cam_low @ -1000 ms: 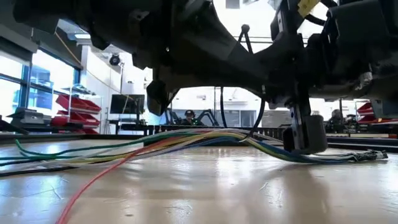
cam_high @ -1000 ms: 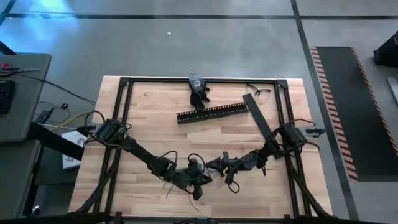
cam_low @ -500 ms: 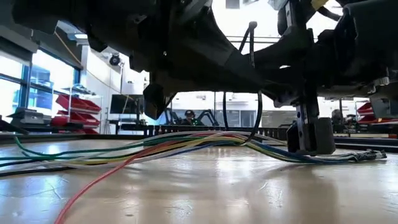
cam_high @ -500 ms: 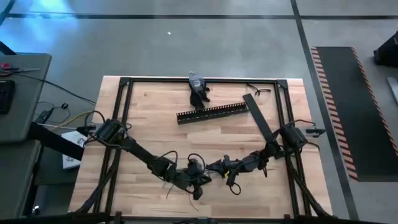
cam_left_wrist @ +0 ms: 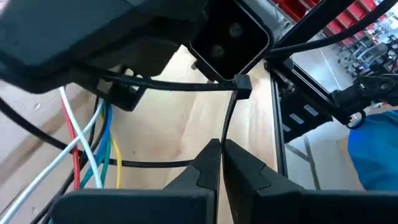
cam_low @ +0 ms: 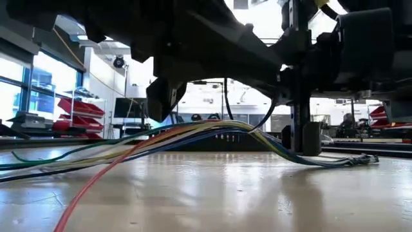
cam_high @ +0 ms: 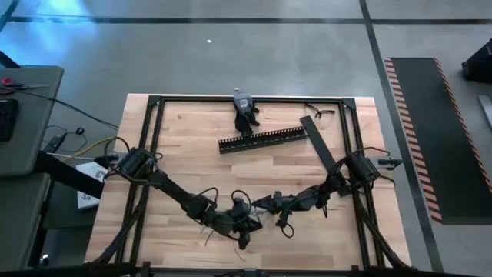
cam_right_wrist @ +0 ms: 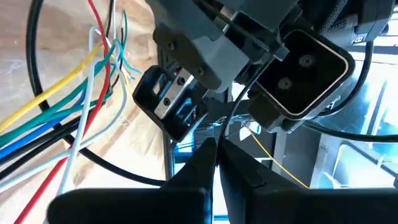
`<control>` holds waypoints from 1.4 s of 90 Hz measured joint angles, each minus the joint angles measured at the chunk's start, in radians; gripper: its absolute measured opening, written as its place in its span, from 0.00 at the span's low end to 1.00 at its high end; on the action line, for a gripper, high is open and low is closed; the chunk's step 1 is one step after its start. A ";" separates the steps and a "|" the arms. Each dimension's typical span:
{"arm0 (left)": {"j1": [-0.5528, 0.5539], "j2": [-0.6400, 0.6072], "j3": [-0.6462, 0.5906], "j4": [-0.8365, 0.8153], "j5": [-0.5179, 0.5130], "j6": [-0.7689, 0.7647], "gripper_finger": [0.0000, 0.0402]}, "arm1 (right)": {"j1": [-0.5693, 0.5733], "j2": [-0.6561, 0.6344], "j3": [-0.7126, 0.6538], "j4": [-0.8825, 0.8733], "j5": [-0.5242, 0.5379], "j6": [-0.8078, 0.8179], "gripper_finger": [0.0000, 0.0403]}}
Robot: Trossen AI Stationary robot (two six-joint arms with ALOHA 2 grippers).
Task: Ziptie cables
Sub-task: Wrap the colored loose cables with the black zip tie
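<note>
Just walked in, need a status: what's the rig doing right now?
Both arms are working close together at the near edge of the table. The left gripper is shut on a thin black zip tie, and the right gripper is shut on a thin black strap too, probably the same tie. The cables, a loose coloured bundle, lie raised off the table between them. The tie looks looped near the bundle, not yet cinched.

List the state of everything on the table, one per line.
Cables: loose, raised mid-span.
Zip tie: threaded through its head, loop slack.
Left gripper: jaws shut on zip tie.
Right gripper: jaws shut on zip tie.
Duct: open, lid off.
Lid: lying flat by duct.
</note>
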 joint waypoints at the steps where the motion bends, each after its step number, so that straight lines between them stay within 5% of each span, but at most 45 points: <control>1: 0.000 0.000 -0.001 0.001 0.000 0.000 0.00 | 0.001 0.000 0.000 0.000 0.000 0.000 0.00; 60: -0.013 0.000 -0.125 0.233 -0.060 -0.069 0.00 | 0.009 0.000 -0.001 0.000 0.010 0.043 0.00; 104: -0.015 0.000 -0.125 0.238 -0.056 -0.071 0.00 | -0.002 0.000 -0.001 -0.002 0.007 0.061 0.00; 126: -0.019 0.000 -0.125 0.220 -0.081 -0.099 0.12 | -0.002 0.000 -0.002 -0.010 0.007 0.087 0.00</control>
